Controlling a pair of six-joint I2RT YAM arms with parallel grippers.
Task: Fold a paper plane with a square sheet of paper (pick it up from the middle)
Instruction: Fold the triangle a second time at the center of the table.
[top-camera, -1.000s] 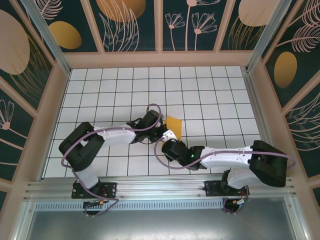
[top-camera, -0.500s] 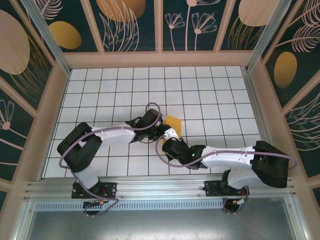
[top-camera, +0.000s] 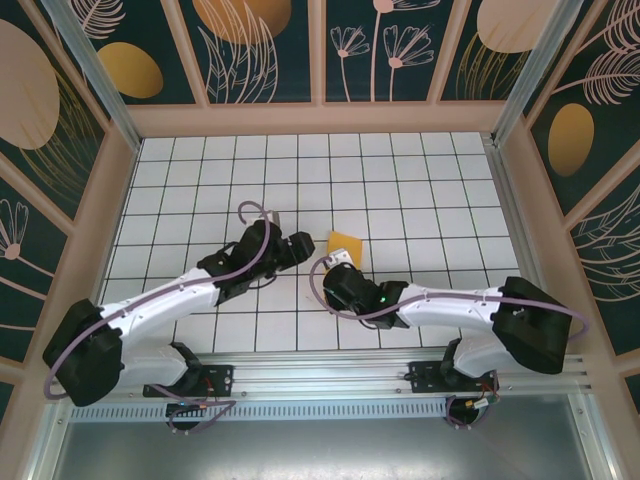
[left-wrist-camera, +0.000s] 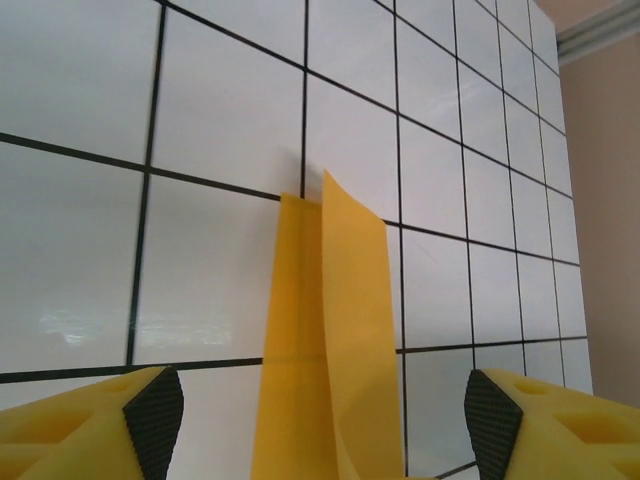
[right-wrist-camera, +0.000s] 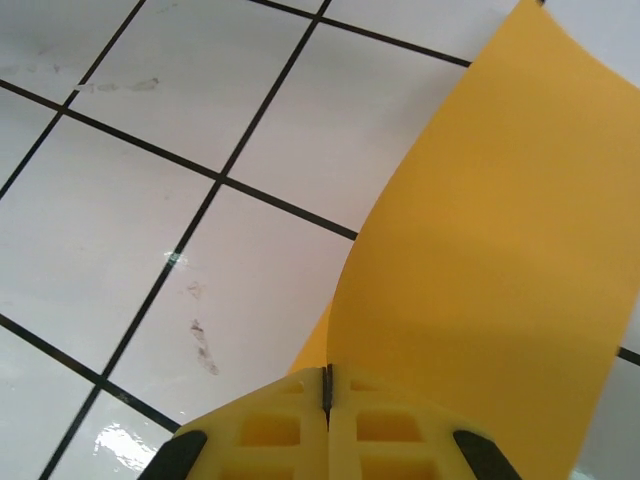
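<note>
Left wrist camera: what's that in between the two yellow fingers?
The square sheet of paper, folded and orange-yellow, stands between the open fingers of the left gripper, touching neither, in the left wrist view.

No readable text, label or number anywhere.

You have the white tiled table (top-camera: 200, 170), ruled with black grid lines, across the middle of the top view. Dark walls (top-camera: 260, 50) patterned with pale plants and orange ovals (top-camera: 130, 68) close it in on three sides. An aluminium rail (top-camera: 320, 378) runs along the bottom. In your right wrist view, grey smudges (right-wrist-camera: 200, 340) mark a tile at lower left.
</note>
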